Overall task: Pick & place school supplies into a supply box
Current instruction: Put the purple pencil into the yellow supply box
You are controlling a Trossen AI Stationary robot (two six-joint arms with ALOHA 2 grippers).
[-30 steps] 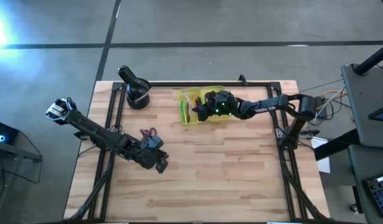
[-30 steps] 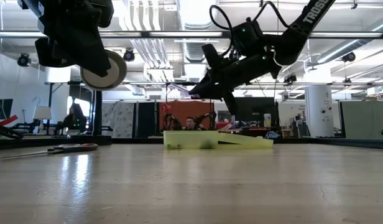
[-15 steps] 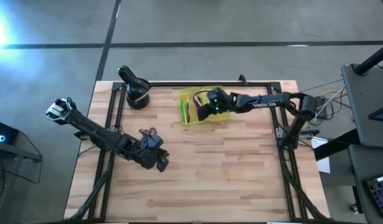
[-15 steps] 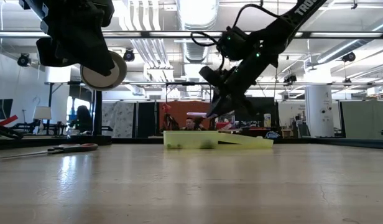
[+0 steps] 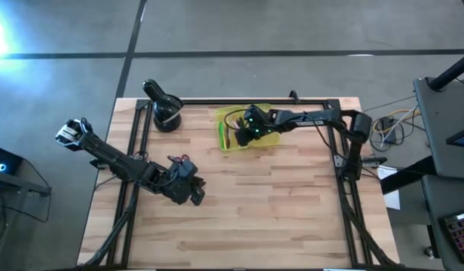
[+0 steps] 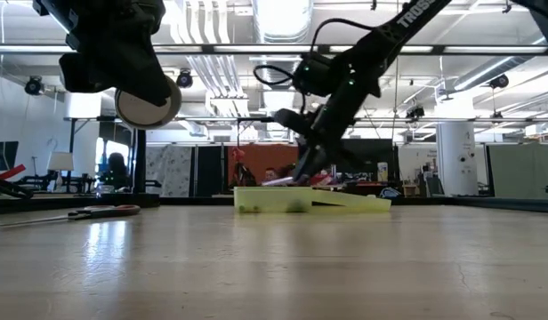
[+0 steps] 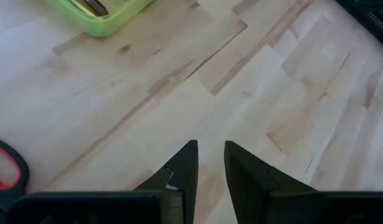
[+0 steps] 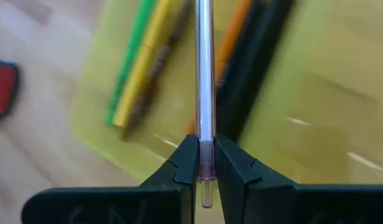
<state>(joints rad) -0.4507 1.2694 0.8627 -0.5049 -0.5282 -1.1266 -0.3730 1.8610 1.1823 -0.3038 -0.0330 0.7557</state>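
Overhead, the wooden table [image 5: 277,203] carried both dark arms, the largest things on it. The right arm reached from the table's right edge leftward along the far side, its forearm stretched nearly straight and its wrist bent down over the supply box [image 5: 271,138]. Seen level from the table top, that arm slanted down from the upper right, its tip angled steeply toward the box's rim. The left arm ran from the table's left edge diagonally toward the middle, folded low, ending well apart from the box.

The supply box, a translucent yellow case, lay open and flat at the far centre of the table. The right gripper [image 8: 205,163] hung just above its left half, fingers [image 8: 186,163] pinched tight on a clear pinkish pen [image 8: 204,93] that pointed away along the length of the tray. Below the pen lay a green pencil [image 8: 126,74], a yellow pencil [image 8: 148,65], an orange one [image 8: 232,43] and dark ones beside it.

The left gripper [image 7: 209,163] hovered over bare wood, fingers a little parted with nothing between them. Red-handled scissors [image 5: 179,160] lay just beside it; a red loop [image 7: 5,171] showed at the edge of its wrist view. A black desk lamp [image 5: 166,114] stood at the far left, apart from the box.
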